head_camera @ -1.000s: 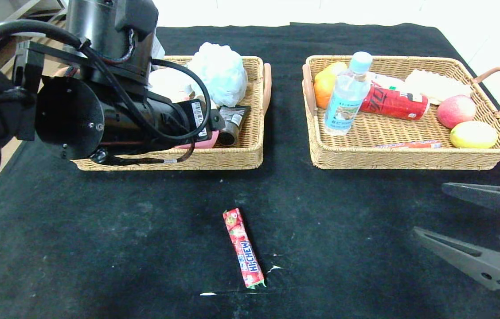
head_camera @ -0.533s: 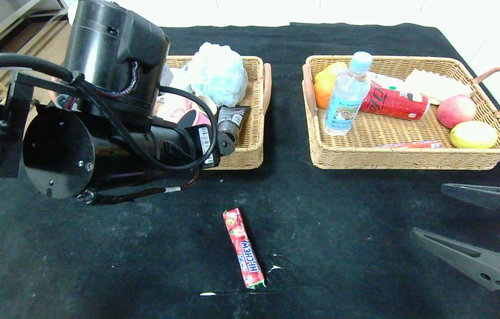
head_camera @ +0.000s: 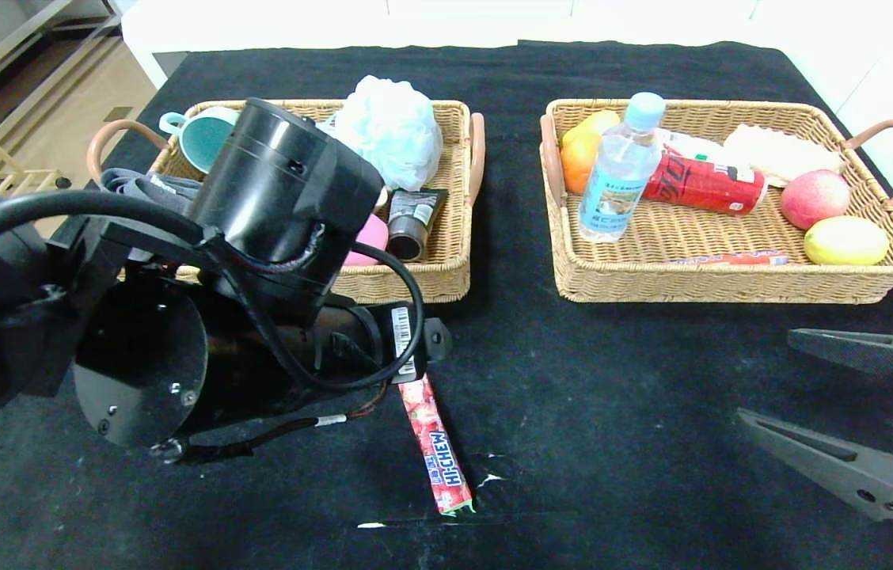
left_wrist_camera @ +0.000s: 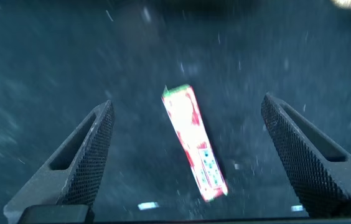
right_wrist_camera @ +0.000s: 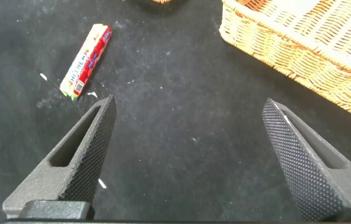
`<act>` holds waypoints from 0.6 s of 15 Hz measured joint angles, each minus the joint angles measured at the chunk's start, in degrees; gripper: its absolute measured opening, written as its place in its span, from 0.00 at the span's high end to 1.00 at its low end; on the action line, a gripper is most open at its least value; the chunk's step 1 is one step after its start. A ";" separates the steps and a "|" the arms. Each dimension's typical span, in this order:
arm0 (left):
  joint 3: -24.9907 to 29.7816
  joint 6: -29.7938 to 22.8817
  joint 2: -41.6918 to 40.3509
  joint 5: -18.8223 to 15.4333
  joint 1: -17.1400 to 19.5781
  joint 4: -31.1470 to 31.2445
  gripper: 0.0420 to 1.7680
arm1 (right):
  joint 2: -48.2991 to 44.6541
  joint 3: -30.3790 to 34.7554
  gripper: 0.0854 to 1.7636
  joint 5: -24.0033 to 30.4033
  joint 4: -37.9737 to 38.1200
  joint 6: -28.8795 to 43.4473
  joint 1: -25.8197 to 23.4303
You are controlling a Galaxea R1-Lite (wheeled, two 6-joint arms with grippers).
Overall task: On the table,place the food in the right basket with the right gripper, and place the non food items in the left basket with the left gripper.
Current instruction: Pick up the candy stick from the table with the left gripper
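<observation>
While over bench (head_camera: 652, 380): left end effector (left_wrist_camera: 188, 155) spread wide, empty, above candy stick (head_camera: 435, 447).
Candy stick: flat on bench, before left basket (head_camera: 446, 269).
Right end effector (right_wrist_camera: 188, 155): spread wide, empty, near right basket (head_camera: 731, 277).

Hi-Chew stick (head_camera: 438, 451) top hidden by left arm (head_camera: 256, 317)

A pale blue bath pouf (head_camera: 389, 127) is sitting at upper centre, a teal mug (head_camera: 205, 136) lying to its left. At upper right, a red cola can (head_camera: 701, 184), an apple (head_camera: 814, 198), a lemon (head_camera: 845, 240) and an orange (head_camera: 579, 161) are resting together.
</observation>
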 joint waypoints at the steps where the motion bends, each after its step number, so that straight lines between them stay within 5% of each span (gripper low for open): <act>1: -0.04 -0.85 0.68 -0.02 -0.91 0.20 0.04 | 0.02 0.01 0.03 -0.02 0.04 -0.09 0.18; 9: -1.29 -4.50 7.70 0.02 -4.05 4.90 0.03 | -0.02 0.22 0.03 -0.13 -0.05 -0.12 0.40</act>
